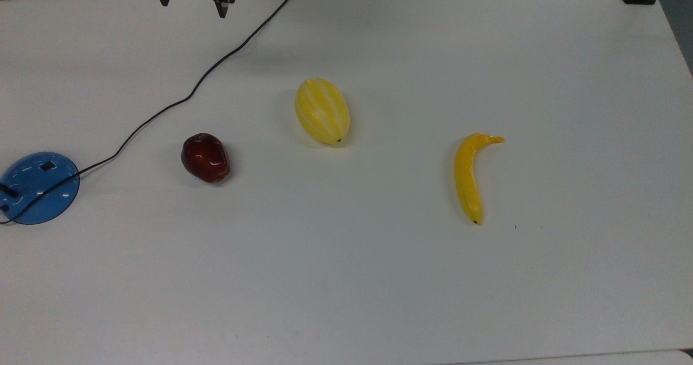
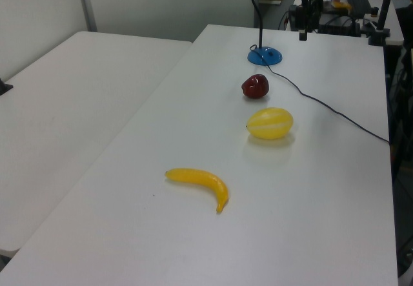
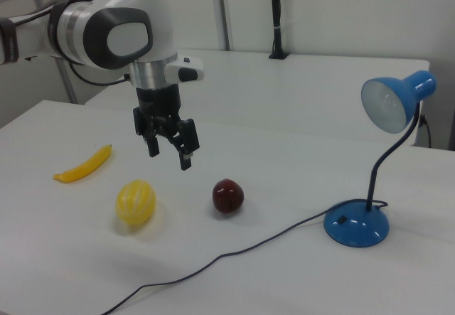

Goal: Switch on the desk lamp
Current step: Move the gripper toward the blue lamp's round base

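Desk lamp [image 1: 38, 187] base cut off at the top view's left edge.

The arm [image 3: 106, 34] reached in from the right view's left, wrist pointing down; its gripper [image 3: 169, 150] hung above the table, fingers [image 3: 186, 160] spread apart.

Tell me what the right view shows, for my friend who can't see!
A robot gripper, fingers open, hangs above a white table, over a yellow melon and red fruit. A blue desk lamp stands on the right view's right, unlit.
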Controlling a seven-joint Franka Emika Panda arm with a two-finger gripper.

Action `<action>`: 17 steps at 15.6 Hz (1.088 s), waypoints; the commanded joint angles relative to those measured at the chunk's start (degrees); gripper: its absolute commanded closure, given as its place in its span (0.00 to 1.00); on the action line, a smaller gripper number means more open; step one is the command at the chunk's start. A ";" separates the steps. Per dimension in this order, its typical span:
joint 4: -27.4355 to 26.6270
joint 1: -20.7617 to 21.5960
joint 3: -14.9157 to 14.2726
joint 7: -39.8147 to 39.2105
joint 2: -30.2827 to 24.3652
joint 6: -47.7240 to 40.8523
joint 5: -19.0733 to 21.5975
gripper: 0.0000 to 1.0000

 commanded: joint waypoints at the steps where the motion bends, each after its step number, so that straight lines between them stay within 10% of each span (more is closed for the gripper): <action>1: -0.47 -0.07 -0.12 2.15 -0.39 2.43 0.12 0.02; 3: -0.47 -0.25 -0.12 2.25 -0.30 3.40 0.12 0.30; 11: -0.47 -3.41 -0.47 7.50 4.09 17.97 0.56 0.86; 17: -0.47 -6.92 -0.65 14.53 9.98 30.89 0.47 0.90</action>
